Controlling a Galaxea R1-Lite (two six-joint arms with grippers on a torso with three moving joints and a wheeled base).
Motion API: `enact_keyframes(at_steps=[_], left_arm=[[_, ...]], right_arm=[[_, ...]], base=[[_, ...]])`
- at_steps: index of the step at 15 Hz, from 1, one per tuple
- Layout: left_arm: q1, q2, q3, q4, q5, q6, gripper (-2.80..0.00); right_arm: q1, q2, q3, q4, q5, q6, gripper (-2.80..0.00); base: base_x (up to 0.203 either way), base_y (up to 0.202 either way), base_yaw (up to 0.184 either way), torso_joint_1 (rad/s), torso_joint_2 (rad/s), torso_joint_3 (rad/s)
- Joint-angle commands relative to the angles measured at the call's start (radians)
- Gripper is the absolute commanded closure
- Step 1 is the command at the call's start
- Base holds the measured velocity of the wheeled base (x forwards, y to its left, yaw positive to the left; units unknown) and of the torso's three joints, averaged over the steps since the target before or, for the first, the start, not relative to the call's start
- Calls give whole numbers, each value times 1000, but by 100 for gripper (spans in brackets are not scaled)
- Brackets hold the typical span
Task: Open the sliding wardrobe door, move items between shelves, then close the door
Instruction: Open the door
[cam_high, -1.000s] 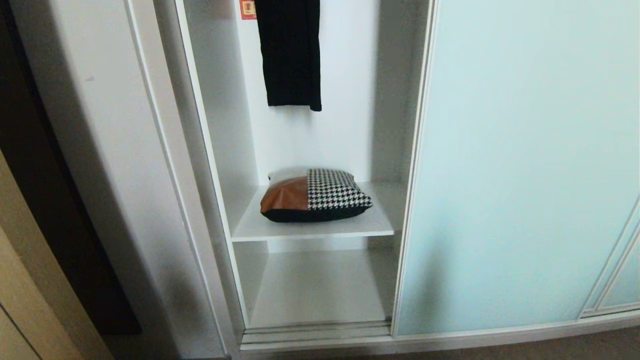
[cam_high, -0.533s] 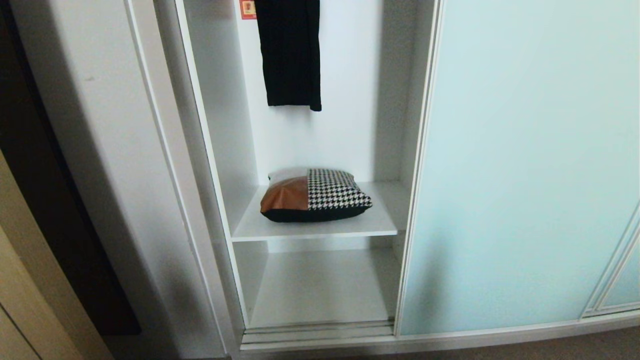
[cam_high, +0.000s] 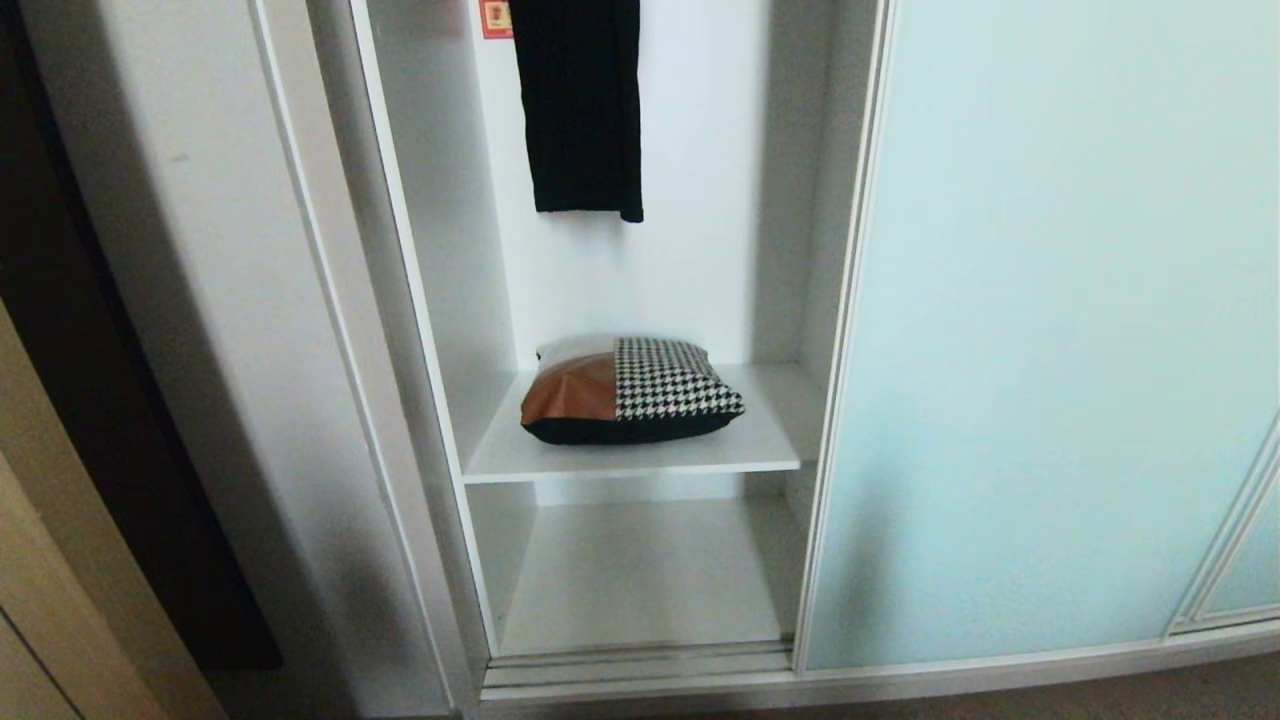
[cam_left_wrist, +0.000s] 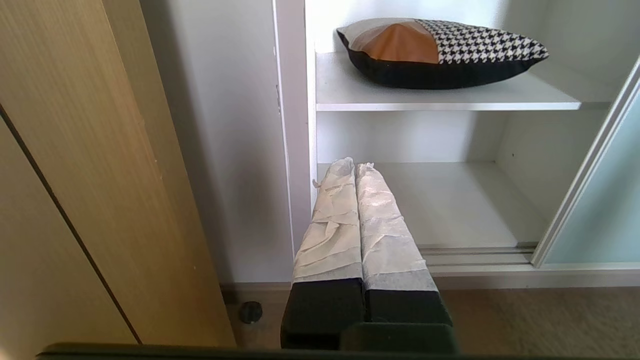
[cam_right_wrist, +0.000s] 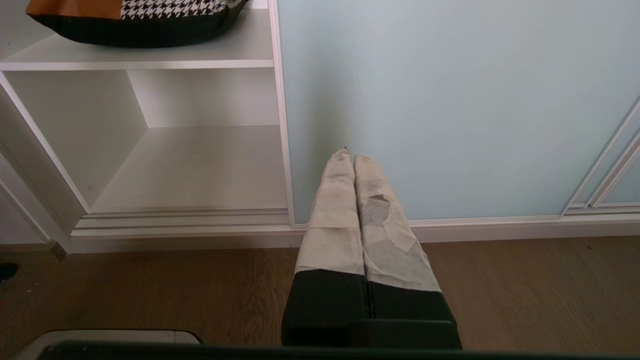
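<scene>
Sliding wardrobe door (cam_high: 1050, 330) edged further right, opening wider. One cushion (cam_high: 630, 392) on upper of two shelves (cam_high: 640, 458); lower bare. One black garment (cam_high: 580, 105) hanging. Left gripper (cam_left_wrist: 354, 165), right gripper (cam_right_wrist: 348, 156) fingers pressed together, empty.

Upper shelf (cam_high: 640, 455): flat white board spanning the open compartment, thin straight front edge. One cushion (cam_high: 630, 392) lies flat on it, houndstooth and tan-orange patch facing up, black underside on the board, sitting toward the left and back; bare strip of board in front and to the right. Right end of the board is hidden behind the door frame. Lower shelf (cam_high: 640, 575): same white board, at the base just behind the sliding track, bare surface. Wood floor (cam_right_wrist: 150, 290) runs along the wardrobe base; small dark round object (cam_left_wrist: 250, 312) on it near the left panel.
</scene>
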Motion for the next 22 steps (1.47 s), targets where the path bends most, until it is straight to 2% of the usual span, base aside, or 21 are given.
enact_keyframes(at_steps=[1, 3, 6, 9, 12, 15, 19, 22], left_arm=[[0, 2, 0, 0, 0, 0, 0], [0, 2, 2, 0, 0, 0, 0], [0, 2, 0, 0, 0, 0, 0], [0, 2, 0, 0, 0, 0, 0], [0, 2, 1, 0, 0, 0, 0], [0, 2, 0, 0, 0, 0, 0], [0, 2, 0, 0, 0, 0, 0], [0, 2, 0, 0, 0, 0, 0]], right_arm=[[0, -3, 0, 4, -2, 0, 0], [0, -3, -3, 3, -8, 6, 0], [0, 70, -155, 10, -15, 2, 0], [14, 299, -343, 10, 0, 13, 0], [65, 616, -586, -9, 44, 61, 0], [106, 943, -821, -55, 151, 98, 0], [129, 1313, -1062, -107, 376, 120, 0], [152, 1547, -1201, -137, 449, 128, 0]], base=[[0, 0, 0, 0, 0, 0], [0, 0, 0, 0, 0, 0], [0, 0, 0, 0, 0, 0], [0, 0, 0, 0, 0, 0], [0, 0, 0, 0, 0, 0], [0, 0, 0, 0, 0, 0], [0, 0, 0, 0, 0, 0], [0, 0, 0, 0, 0, 0]])
